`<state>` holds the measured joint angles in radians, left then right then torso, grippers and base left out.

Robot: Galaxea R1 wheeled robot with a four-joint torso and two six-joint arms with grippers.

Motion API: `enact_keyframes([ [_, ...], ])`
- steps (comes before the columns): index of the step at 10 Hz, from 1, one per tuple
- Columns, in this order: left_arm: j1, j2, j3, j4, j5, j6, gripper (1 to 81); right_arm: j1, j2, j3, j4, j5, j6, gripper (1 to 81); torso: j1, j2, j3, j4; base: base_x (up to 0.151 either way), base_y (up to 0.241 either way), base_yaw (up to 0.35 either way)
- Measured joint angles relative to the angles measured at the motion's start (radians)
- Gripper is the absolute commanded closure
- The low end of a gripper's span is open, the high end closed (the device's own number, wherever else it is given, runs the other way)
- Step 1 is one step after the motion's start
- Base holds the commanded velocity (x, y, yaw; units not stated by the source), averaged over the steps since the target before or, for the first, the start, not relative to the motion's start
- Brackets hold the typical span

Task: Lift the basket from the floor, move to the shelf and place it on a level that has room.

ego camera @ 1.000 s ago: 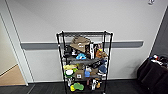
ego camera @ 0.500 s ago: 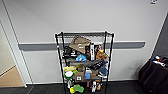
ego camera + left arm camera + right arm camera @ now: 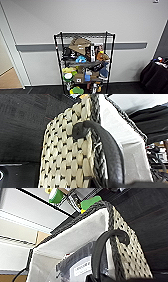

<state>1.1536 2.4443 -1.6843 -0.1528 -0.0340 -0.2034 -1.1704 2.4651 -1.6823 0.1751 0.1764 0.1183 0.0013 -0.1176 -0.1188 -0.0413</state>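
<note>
Both grippers are closed, each on a black loop handle (image 3: 110, 151) of the basket (image 3: 75, 238), seemingly raised before the shelf (image 3: 84, 62).

Top tier (image 3: 85, 34) of the shelf (image 3: 58, 62) was bare wire, open above up to the wall. Tier below was packed: tilted cardboard box (image 3: 79, 45) rose close under the top tier. Lower tiers crammed too. Dark draped table (image 3: 155, 76) stood well right of the rack.

head view faces the shelf (image 3: 84, 65) from high up; both wrist views hug the basket (image 3: 67, 159).
</note>
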Motion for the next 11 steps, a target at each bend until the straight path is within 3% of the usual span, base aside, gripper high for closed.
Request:
enact_keyframes([
  [11,0.000,-0.001,0.000,0.000,-0.003,0.000,81.1,-0.001,0.011,-0.004,0.001,0.008,-0.001,81.1,0.000,0.000,0.000,0.000,0.101,0.000,0.000],
])
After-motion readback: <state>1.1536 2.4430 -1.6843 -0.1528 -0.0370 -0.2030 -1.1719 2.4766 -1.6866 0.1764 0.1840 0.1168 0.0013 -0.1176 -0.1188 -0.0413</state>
